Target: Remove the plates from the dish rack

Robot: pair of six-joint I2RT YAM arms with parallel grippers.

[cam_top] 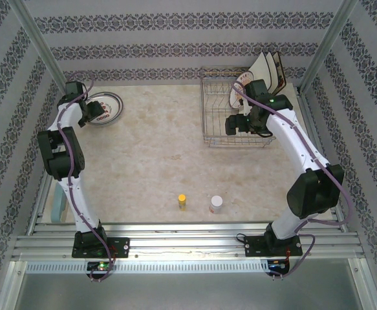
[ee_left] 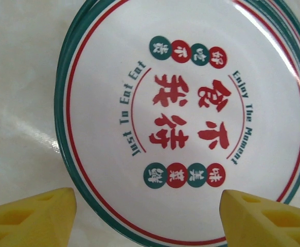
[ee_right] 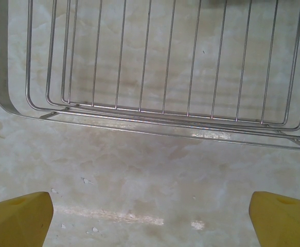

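Both jaws apart, nothing held.
The left gripper [ee_left: 147, 216] kept its yellow jaws apart over a round white, green-rimmed plate [ee_left: 191, 118] on the table [ee_right: 139, 180], its edges cut off; the right gripper [ee_right: 150, 216] gaped wide before the silver wire dish rack [cam_top: 217, 103], whose standing plates [cam_top: 243, 84] the right arm [cam_top: 298, 142] partly hid.

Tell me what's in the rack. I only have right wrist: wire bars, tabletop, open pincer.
Observer: From the top camera, a round white plate with a red centre stands at the far end of the silver wire dish rack.
Operator: Any others?
Observer: Square cream plates stand upright at its far right corner.
Operator: Left arm?
Observer: The left pincer is open above a round white green-rimmed plate lying flat at the far left of the pale marbled table.
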